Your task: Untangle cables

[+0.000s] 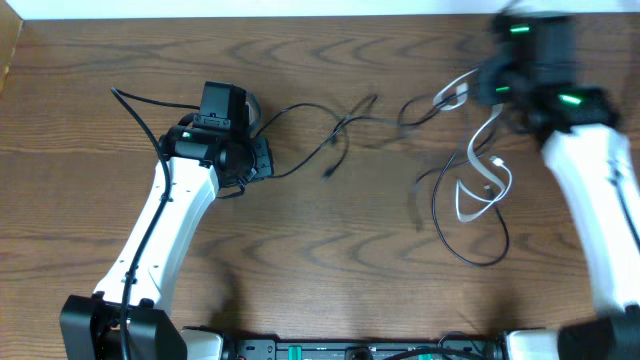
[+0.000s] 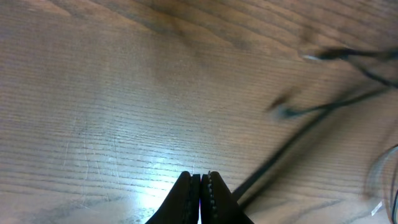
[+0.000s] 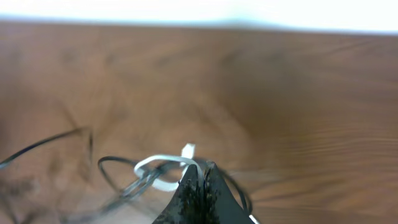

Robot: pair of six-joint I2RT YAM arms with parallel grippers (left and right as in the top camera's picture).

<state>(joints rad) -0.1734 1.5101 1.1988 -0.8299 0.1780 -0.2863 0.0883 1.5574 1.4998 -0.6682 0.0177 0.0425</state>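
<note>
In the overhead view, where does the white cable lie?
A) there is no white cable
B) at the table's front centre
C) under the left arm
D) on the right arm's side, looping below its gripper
D: the white cable loops on the wood beside the right arm and runs up to the right gripper, well away from the left arm.

White arm links [image 1: 165,225], blk joints [image 1: 215,150], green LEDs [image 1: 518,28], blk serrated pincers [image 2: 200,196].

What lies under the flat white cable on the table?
The brown wooden table and a thin black cable crossing the flat white cable; which lies on top is unclear. The right gripper covers its upper end.
</note>
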